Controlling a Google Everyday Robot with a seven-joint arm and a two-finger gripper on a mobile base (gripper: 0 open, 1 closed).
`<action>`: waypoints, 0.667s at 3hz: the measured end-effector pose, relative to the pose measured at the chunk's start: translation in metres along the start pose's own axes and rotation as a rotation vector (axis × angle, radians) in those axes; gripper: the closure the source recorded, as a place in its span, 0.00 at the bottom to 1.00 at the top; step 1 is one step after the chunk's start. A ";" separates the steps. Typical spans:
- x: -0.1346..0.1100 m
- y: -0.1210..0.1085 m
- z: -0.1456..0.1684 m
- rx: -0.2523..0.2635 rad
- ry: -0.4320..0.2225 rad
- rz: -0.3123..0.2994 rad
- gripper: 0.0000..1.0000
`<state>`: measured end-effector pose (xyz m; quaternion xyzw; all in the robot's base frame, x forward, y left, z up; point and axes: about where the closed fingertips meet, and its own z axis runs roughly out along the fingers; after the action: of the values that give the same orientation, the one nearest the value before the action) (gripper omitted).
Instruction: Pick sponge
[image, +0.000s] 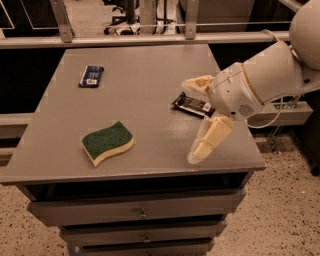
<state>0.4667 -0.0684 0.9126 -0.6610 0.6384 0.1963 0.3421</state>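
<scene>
My gripper (189, 120) hangs over the table (150, 70) near its front corner, fingers spread wide, holding nothing. The sponge (106, 141) lies flat by the front edge, well apart from me, with bare tabletop between us and a dark wrapper (191, 104) just behind my gripper.

- No text readable: pale label patches on blue wrapper (91, 76) and dark wrapper (191, 104) are too small.
- Gripper (189, 121) is spread wide, just beside dark wrapper, at the right front of the table (145, 65).
</scene>
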 end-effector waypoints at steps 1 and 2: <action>0.006 -0.012 0.020 -0.075 -0.086 -0.002 0.00; 0.002 -0.022 0.041 -0.179 -0.179 -0.033 0.00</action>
<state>0.4959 -0.0422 0.8871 -0.6790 0.5745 0.3049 0.3406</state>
